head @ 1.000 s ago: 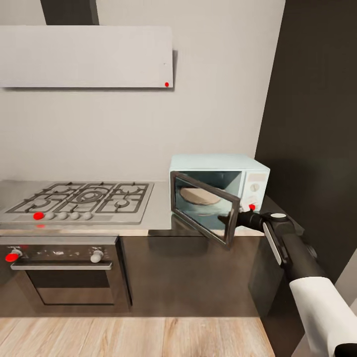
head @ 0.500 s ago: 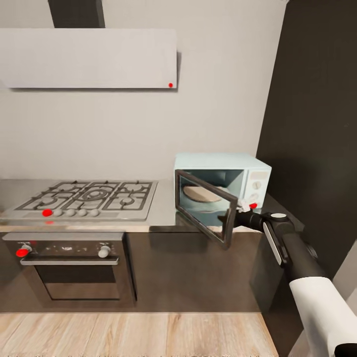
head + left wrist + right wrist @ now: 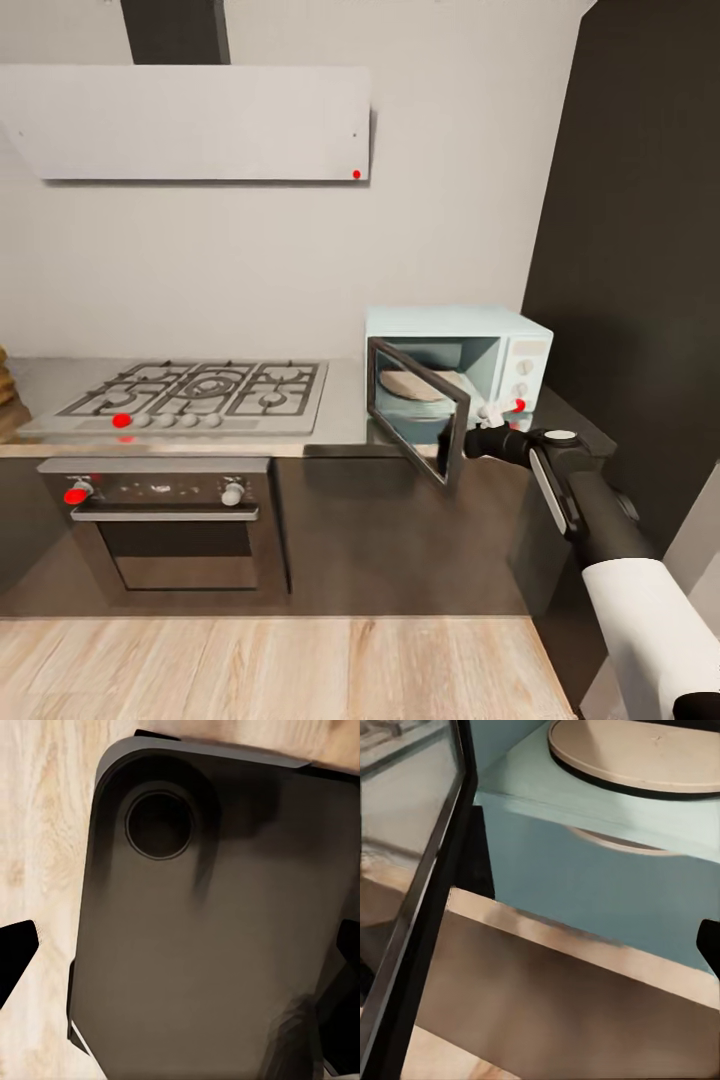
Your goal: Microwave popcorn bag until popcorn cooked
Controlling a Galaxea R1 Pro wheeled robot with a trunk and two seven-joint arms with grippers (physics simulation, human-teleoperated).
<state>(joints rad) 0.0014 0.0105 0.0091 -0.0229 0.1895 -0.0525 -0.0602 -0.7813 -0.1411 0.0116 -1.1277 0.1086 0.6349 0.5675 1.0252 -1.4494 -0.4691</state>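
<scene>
One right gripper [image 3: 470, 441] sits at the microwave [image 3: 505, 345] door's [image 3: 417, 422] free edge.

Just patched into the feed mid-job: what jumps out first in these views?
The mint-blue microwave at the right end of the countertop stands with its glass door swung open, a tan turntable bare inside. The right gripper reaches to the door's free edge. Left of it lie the gas hob and the oven below.
</scene>
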